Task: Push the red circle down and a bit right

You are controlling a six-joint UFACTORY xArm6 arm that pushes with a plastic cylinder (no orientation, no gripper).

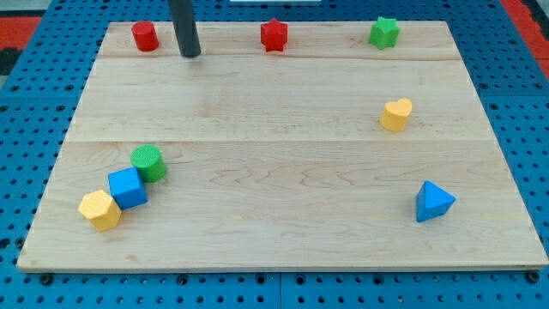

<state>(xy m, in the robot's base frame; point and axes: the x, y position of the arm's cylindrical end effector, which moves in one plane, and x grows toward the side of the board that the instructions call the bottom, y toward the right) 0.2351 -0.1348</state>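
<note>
The light wooden board (283, 129) with plank seams fills most of the view and lies on a blue perforated base (17, 129); at the 1 o'clock corner there is a strip of red (523, 17), what it is I cannot tell.

The dark straight rod comes in from 12 o'clock and my tip (191, 54) stands on the board near the top edge. There is no hand here, only a plain rod, so nothing spreads or pinches.

The red circle block (145, 36) is at approx. 10 o'clock of the board, near the top-left corner. It lies just beside my tip, at about 10 o'clock from it, with a small gap, not touching. This relation decides the move: the block must go toward 5 o'clock, and my tip is on that same side, i.e. on the wrong side. In my judgement the tip must first pass around to the block's 11 o'clock side, w/o bumping it.

Other blocks:
- red star (274, 35), top middle
- green star (384, 32), top right
- yellow heart (396, 114), 3 o'clock
- blue triangle (434, 202), 4 o'clock
- green circle (148, 162), blue cube (128, 188) and yellow hexagon (100, 210), a touching row at 8 o'clock
</note>
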